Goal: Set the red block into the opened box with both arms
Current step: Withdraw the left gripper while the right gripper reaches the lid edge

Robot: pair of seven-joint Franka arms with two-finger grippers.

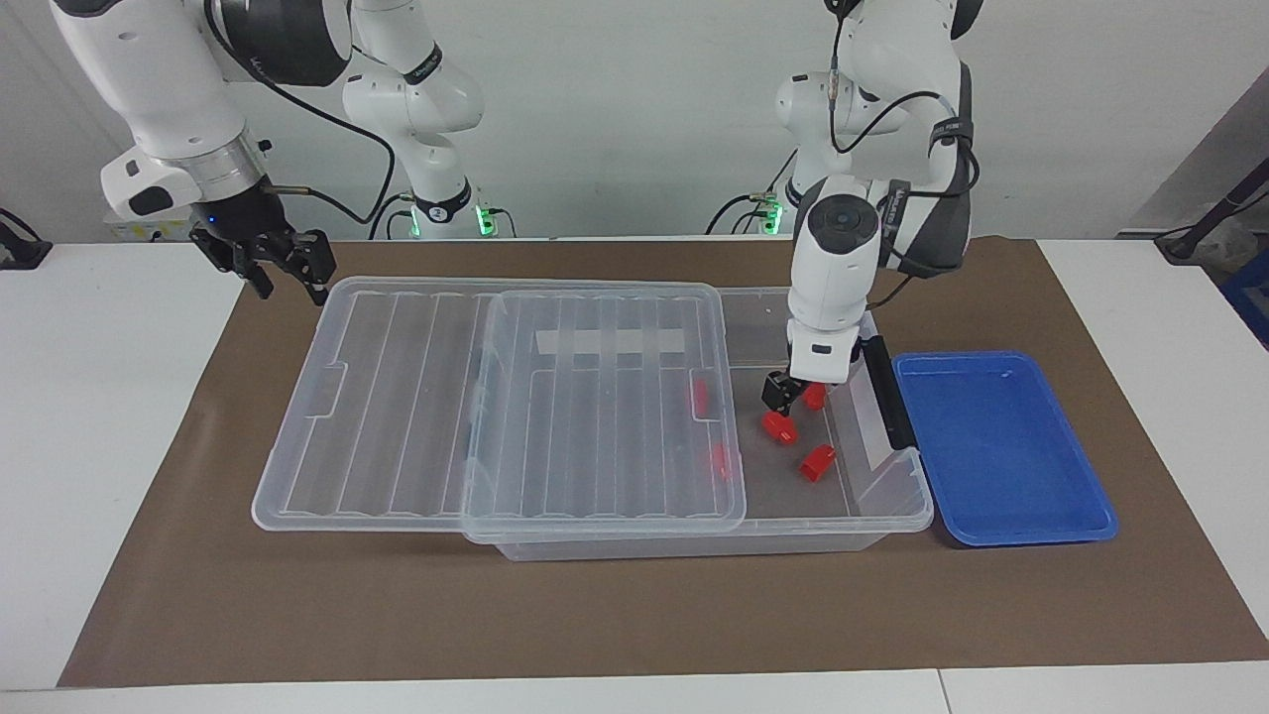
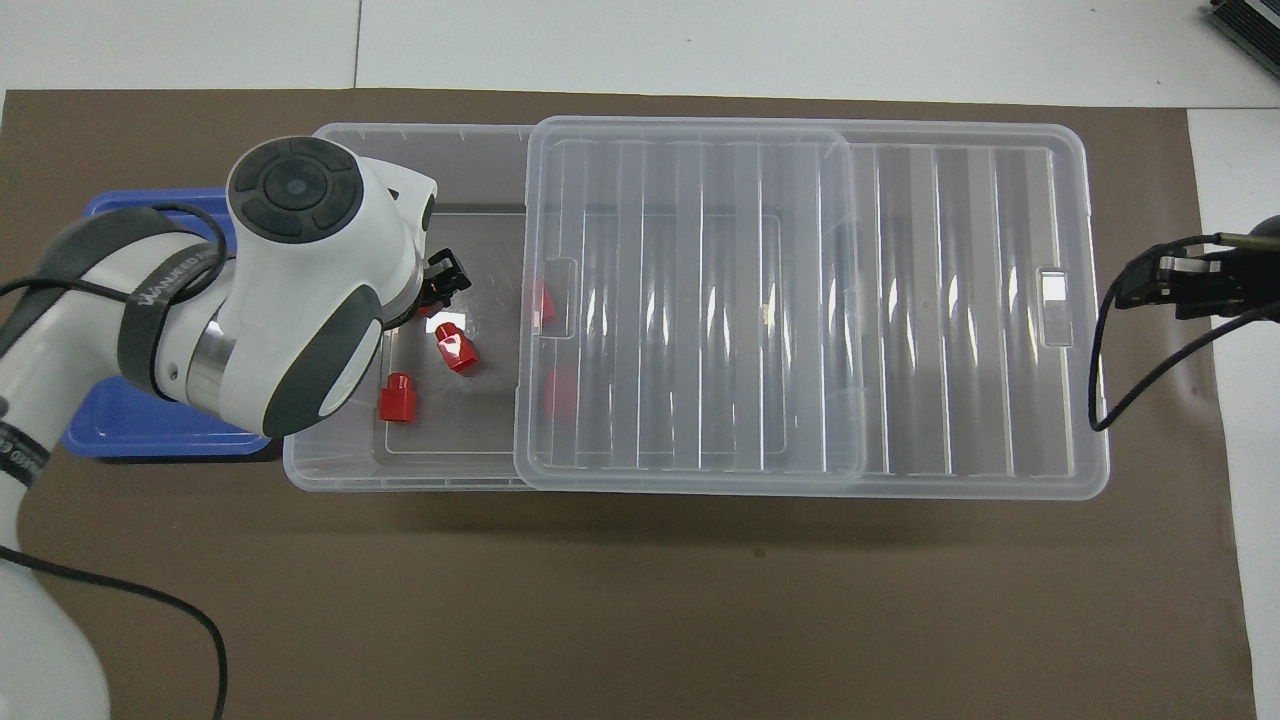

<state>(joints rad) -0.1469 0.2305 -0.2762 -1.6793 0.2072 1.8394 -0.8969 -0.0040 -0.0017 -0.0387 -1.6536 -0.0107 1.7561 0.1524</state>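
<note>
The right arm waits at its own end of the table [image 1: 99, 446]. The right gripper [image 1: 289, 281] hangs above the brown mat [image 1: 595, 615], just off the middle of the end edge of the ribbed clear plastic lid [image 1: 397, 397], with its jaws partly apart and empty.

The left gripper [image 1: 788, 397] points down into the uncovered end of the large clear plastic box [image 1: 927, 511], toward the left arm's end of the table. Its jaws stand apart and grip nothing.

One small red plastic piece [image 1: 815, 398] shows partly past that gripper, nearest to the robots. The red block [image 1: 780, 426], small and chunky, lies free on the box floor just below the left gripper's tips, clear of them. Farther from the robots rests another red piece [image 1: 818, 461], also on the floor of the box. Two more red pieces [image 1: 701, 397] show dimly through the lid.

The lid lies flat across the box, shifted toward the right arm's end and overhanging it there. A shallow blue plastic tray [image 1: 1001, 446] sits beside the box's dark grey end handle [image 1: 885, 392].
</note>
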